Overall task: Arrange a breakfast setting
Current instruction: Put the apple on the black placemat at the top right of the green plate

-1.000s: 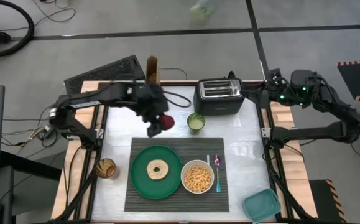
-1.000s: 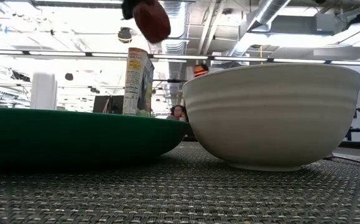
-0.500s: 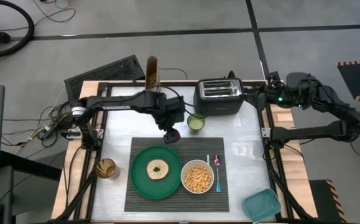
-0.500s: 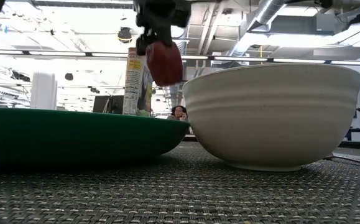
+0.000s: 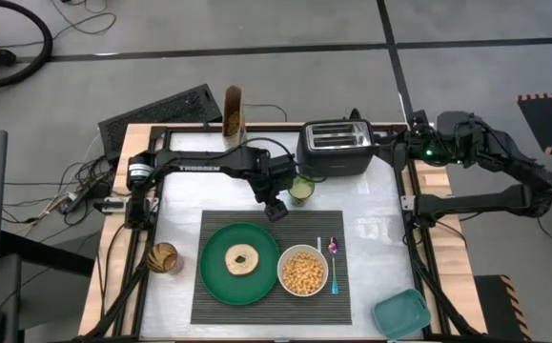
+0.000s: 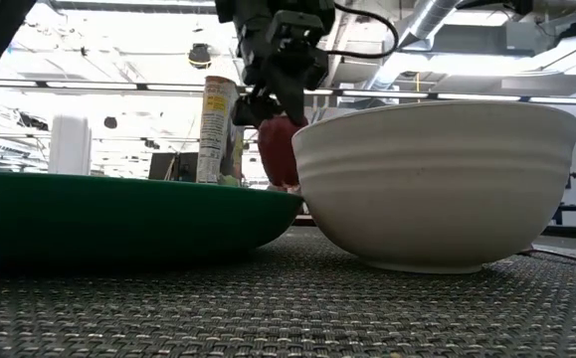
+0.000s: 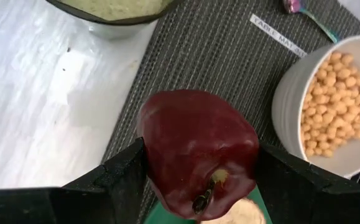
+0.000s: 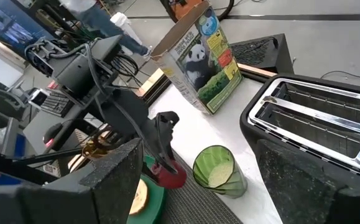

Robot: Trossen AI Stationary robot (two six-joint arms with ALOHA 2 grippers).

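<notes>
Overhead, the left gripper (image 5: pixel 276 209) hangs over the far edge of the dark ribbed placemat (image 5: pixel 270 298), just beside the green glass (image 5: pixel 300 188) that stands in front of the black toaster (image 5: pixel 335 149). On the placemat sit the green plate (image 5: pixel 211 276) carrying the bagel (image 5: pixel 241 259), the white bowl (image 5: pixel 302 272) of yellow cereal pieces (image 5: pixel 303 271) touching the plate's side, and the pink-teal spoon (image 5: pixel 333 263) beside the bowl. A teal square container (image 5: pixel 401 312) lies at the table's near right corner, and a glass jar (image 5: pixel 164 257) stands by the left edge. The right gripper (image 5: pixel 419 124) waits near the far right corner by the toaster.

From table height, the left gripper (image 6: pixel 268 104) grasps the red apple (image 6: pixel 279 149) from above; the apple hangs between the plate (image 6: pixel 118 214) and the bowl (image 6: pixel 437 179), behind both, above the mat surface. A cereal box (image 6: pixel 218 129) stands farther back.

Through the left wrist camera, both fingers (image 7: pixel 120 174) press the sides of the apple (image 7: pixel 198 149), stem end facing the camera, over the placemat (image 7: pixel 211 56), with the cereal bowl (image 7: pixel 329 99) near.

Through the right wrist camera, the right arm's own fingers (image 8: pixel 114 171) stand wide apart and released, looking toward the toaster (image 8: pixel 316 118), the cereal box (image 8: pixel 204 59), the green glass (image 8: pixel 214 168) and the apple (image 8: pixel 170 176).
</notes>
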